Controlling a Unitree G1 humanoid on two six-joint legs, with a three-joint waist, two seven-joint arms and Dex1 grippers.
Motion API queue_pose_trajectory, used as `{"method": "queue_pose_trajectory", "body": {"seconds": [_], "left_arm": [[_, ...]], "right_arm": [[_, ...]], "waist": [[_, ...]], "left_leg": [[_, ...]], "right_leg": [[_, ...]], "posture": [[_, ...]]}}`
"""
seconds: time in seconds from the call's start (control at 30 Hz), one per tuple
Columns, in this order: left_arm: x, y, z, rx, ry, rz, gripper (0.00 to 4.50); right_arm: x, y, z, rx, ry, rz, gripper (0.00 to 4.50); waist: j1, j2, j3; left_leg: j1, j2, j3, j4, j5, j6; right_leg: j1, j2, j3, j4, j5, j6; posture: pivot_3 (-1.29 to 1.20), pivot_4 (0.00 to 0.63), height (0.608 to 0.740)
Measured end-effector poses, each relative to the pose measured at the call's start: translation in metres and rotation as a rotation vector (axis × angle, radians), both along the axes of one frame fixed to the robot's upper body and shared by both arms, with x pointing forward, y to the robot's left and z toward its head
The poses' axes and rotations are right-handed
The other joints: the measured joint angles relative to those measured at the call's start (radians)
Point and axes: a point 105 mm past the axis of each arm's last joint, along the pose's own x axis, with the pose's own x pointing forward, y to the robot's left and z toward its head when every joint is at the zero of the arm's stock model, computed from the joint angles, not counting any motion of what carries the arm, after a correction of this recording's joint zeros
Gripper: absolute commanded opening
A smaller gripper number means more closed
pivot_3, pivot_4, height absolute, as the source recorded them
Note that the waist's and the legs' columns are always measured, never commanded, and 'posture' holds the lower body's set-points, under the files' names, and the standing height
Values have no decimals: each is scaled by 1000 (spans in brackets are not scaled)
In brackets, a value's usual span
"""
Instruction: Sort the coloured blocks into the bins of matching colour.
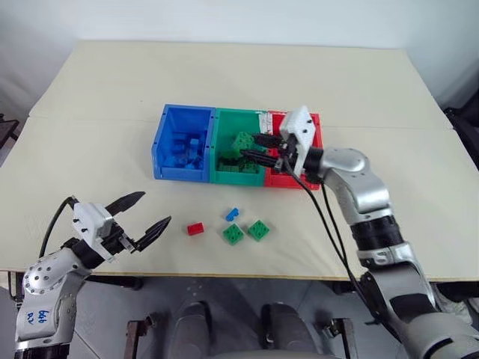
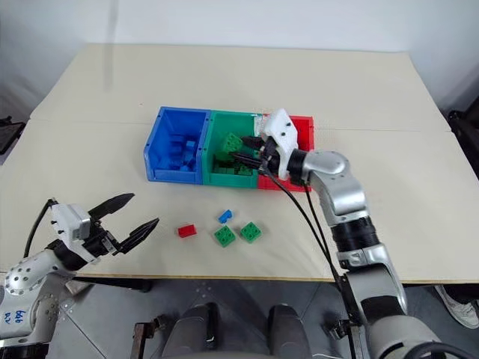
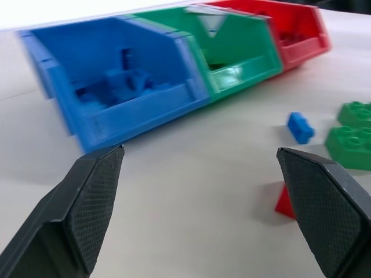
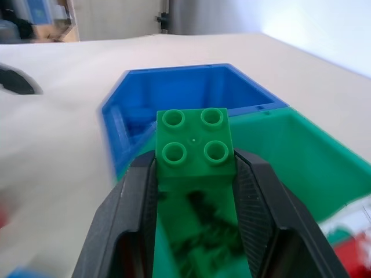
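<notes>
The right pincer [image 1: 258, 147] pinches a green block [image 1: 242, 142] over the green bin [image 1: 221, 176]. Centre it inside the rim before letting go. The left pincer [image 1: 144, 215] hangs spread.

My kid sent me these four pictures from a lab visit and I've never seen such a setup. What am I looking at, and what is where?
It is a two-armed humanoid robot sorting toy bricks by colour. The two wide pictures come from its head, looking down over a beige table. The two close-ups come from cameras on its wrists, looking along each tool's black fingers.

On the table stand three joined bins: blue bin, green bin and red bin. In front of them lie a red brick, a blue brick and two green bricks.

The right tool is shut on a green brick, held over the green bin. The left tool is open and holds nothing, near the table's front edge.
</notes>
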Motion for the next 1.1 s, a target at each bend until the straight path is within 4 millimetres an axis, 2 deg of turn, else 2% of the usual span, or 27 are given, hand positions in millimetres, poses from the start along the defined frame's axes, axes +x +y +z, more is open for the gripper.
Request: {"method": "queue_pose_trajectory", "body": {"seconds": [0.17, 0.3, 0.4, 0.53, 0.6, 0.67, 0.77, 0.93, 1.1], "left_arm": [[-3, 1, 7, -3, -18, 12, 4500], [-3, 0, 6, -12, -4, 5, 4500], [-3, -3, 5, -10, 5, -15, 4500], [0, -23, 5, 9, 14, -148, 4500], [1, -33, 6, 37, 15, -222, 4500], [13, -45, 4, 113, -4, -287, 4500], [23, -59, -1, 183, -18, -375, 4500], [25, -82, -4, 215, -21, -533, 4500], [20, -86, -8, 238, 3, -622, 4500]], "right_arm": [[7, 5, -2, -9, -6, -15, 3160], [0, 0, -2, -14, -31, 5, 4455], [-11, -19, -5, -11, -39, 18, 4485], [-35, -52, -13, -31, -47, 41, 4485], [-50, -71, -24, -74, -27, 47, 4485], [-71, -98, -38, -132, 8, 51, 4485], [-92, -130, -57, -202, 72, 23, 4485], [-110, -159, -63, -235, 93, -4, 4485], [-119, -188, -84, -302, 118, -22, 4485]], "waist": [[-2, 0, 0], [-3, 0, 0], [2, 0, 0], [7, 0, 0], [9, 0, 0], [22, 0, 0], [28, 0, 0], [17, 0, 0], [23, 0, 0]], "left_leg": [[-2, 0, 2, 0, 0, 0], [-2, 1, 3, 0, 0, 0], [-2, 0, 3, 0, -1, 2], [-2, 0, 3, 0, -1, 2], [-2, 0, 3, 0, -1, 2], [-1, 0, 3, 0, -1, 2], [-1, 0, 5, 1, -1, 2], [3, 3, 10, 2, 0, 0], [2, 3, 11, 5, 0, 0]], "right_leg": [[-4, 0, 0, 2, 0, 0], [-5, 0, 0, 3, 0, 0], [-4, 0, 0, 2, 0, 0], [-4, 0, 0, 2, 0, 0], [-4, 1, 0, 1, 0, 0], [-4, 1, 0, 1, 0, 0], [-3, 1, 1, 0, 0, 0], [-3, 2, 2, 1, 0, -1], [-2, 1, 3, 1, 0, -1]], "posture": [[0, 150, 740], [0, 150, 740], [0, 150, 740], [0, 150, 740], [0, 150, 740], [0, 150, 740], [0, 150, 740], [0, 150, 740], [0, 150, 740]]}}
